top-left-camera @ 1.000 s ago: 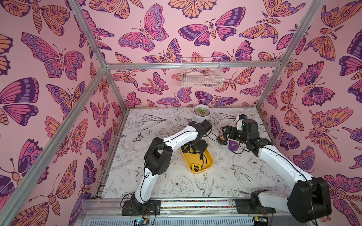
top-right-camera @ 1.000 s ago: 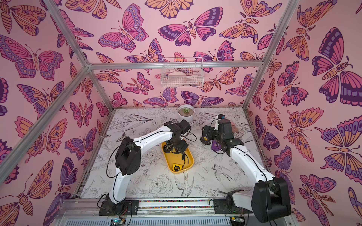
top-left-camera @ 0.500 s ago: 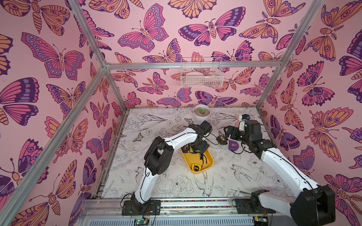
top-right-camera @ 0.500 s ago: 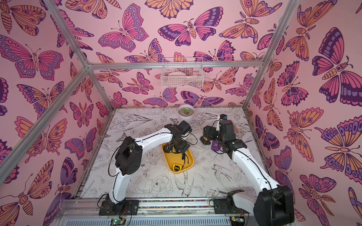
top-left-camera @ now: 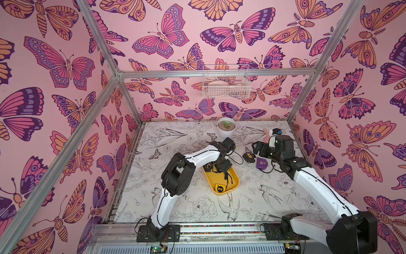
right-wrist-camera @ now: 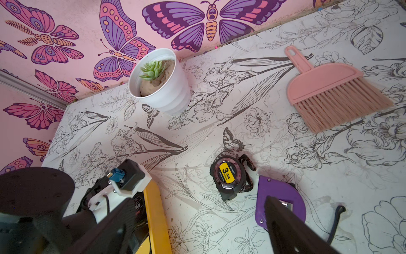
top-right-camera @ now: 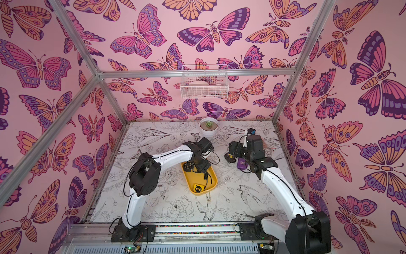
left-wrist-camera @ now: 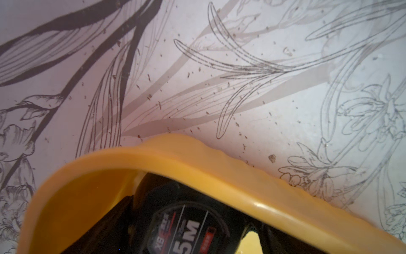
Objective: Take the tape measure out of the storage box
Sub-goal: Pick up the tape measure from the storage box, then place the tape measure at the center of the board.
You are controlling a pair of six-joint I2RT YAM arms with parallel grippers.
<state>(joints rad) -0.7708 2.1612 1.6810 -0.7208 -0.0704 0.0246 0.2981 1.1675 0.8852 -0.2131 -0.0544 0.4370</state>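
We see the left gripper (top-left-camera: pixel 216 169) reaching down into the far end of the yellow storage box (top-left-camera: pixel 235 183). Its dark fingers (left-wrist-camera: pixel 105 226) straddle a black 5M tape measure (left-wrist-camera: pixel 182 228) lying close to the box's end wall, and we cannot tell whether they pinch it. Another, yellow-faced tape measure (top-left-camera: pixel 219 188) lies at the near end of the same box. The right gripper (top-left-camera: pixel 256 149) hovers over the table (top-left-camera: pixel 175 198), jaws spread wide with nothing between them, near a black 3.0m tape measure (right-wrist-camera: pixel 227 176) and a purple tape measure (right-wrist-camera: pixel 279 202) lying side by side outside the box. A pink hand brush (right-wrist-camera: pixel 329 92) and a potted succulent (right-wrist-camera: pixel 157 77) sit farther back.
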